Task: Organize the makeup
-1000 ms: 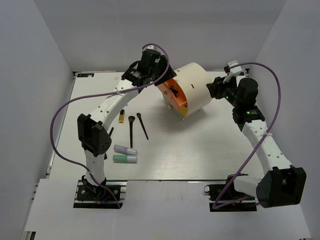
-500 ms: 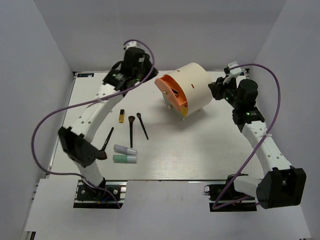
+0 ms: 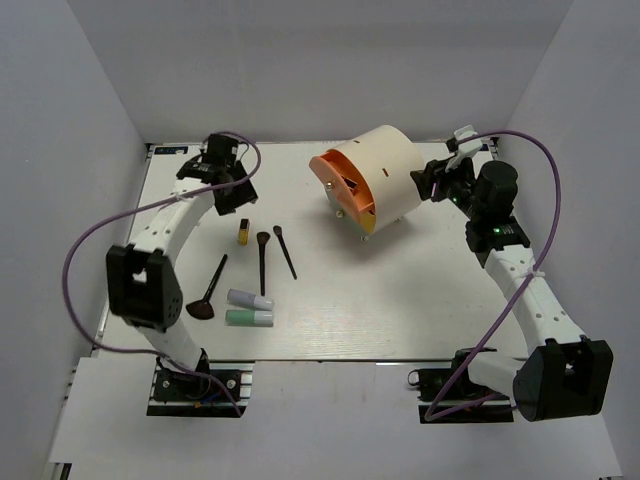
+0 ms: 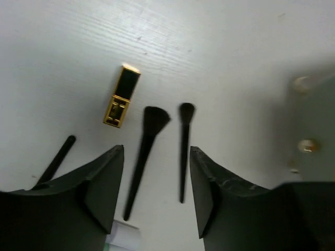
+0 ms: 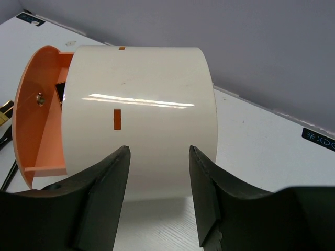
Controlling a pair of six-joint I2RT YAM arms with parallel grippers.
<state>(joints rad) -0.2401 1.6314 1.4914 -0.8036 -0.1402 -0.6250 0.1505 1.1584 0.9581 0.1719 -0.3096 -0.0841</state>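
Makeup lies loose on my white tabletop (image 3: 400, 300), left of the big cream drum with the orange face (image 3: 385, 170). My left end effector (image 4: 156, 157) and right end effector (image 5: 158, 151) gape empty. Sorting looks barely begun, with these left: thin black-handled brushes (image 3: 262, 265), lavender tube (image 3: 250, 299), mint green tube (image 3: 250, 318), small gold-black case (image 3: 243, 232).

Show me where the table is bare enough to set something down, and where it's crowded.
Widest bare patch: the table in front of the drum, between the mint tube and the right arm. A narrower strip runs between the thin brush and the drum. Crowded: the left side, where the gold-black case, brushes and lavender tube cluster near the open left claw.
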